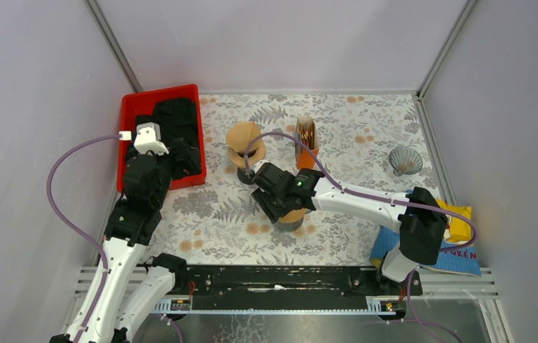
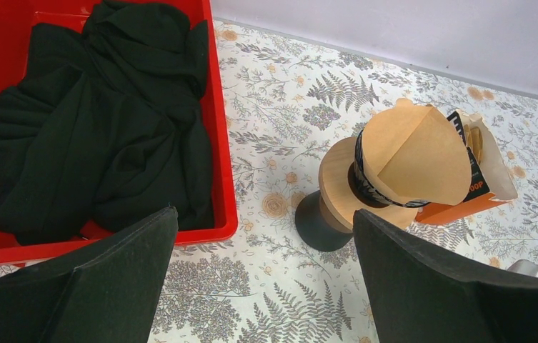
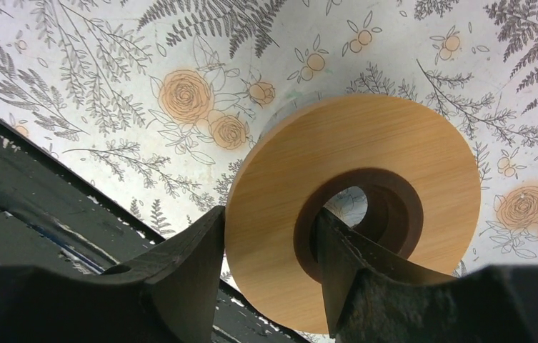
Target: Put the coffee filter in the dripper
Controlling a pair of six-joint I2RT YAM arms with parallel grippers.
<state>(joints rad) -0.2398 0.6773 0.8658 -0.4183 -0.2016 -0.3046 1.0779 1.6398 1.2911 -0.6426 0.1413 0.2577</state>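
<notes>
A dripper (image 1: 243,151) with a wooden collar stands on a dark base at the table's middle back. A brown paper coffee filter (image 2: 412,153) sits in it as a folded cone. A second wooden ring dripper (image 3: 366,153) with a dark inner funnel is nearer the front, on a grey base (image 1: 291,225). My right gripper (image 3: 269,214) is part open astride this ring, one finger against the outer rim and the other inside the centre hole. My left gripper (image 2: 263,214) hangs open above the right side of the red bin.
A red bin (image 1: 129,114) holding black cloth (image 1: 177,123) stands at back left. An orange box of filters (image 1: 306,137) is right of the back dripper. A grey shell-shaped dish (image 1: 404,160) lies at the right. A yellow packet (image 1: 459,221) rests on a blue item (image 1: 459,256).
</notes>
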